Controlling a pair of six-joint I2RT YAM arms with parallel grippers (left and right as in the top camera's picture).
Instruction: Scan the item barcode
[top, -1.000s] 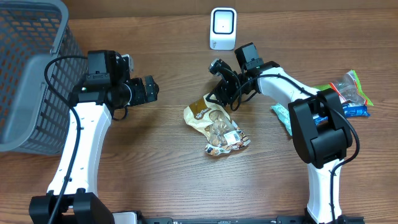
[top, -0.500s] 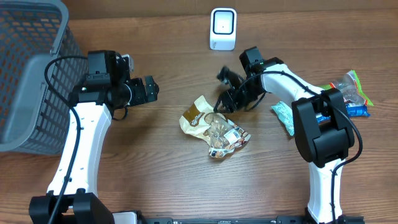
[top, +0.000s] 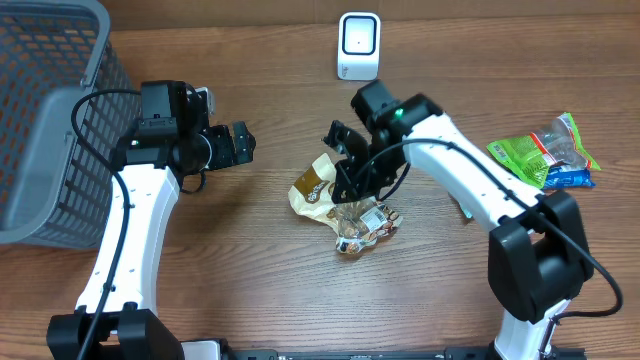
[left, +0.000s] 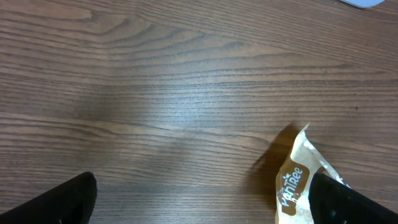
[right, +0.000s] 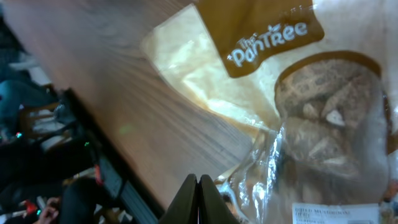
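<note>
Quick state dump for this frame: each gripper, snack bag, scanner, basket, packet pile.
left gripper: jaws open, empty.
right gripper: jaws shut in the air above the snack bag.
snack bag: crumpled, lying on the table, printed side up.
scanner: upright at the far edge.
basket: upright beside the left arm.
packet pile: lying flat, overlapping.
</note>
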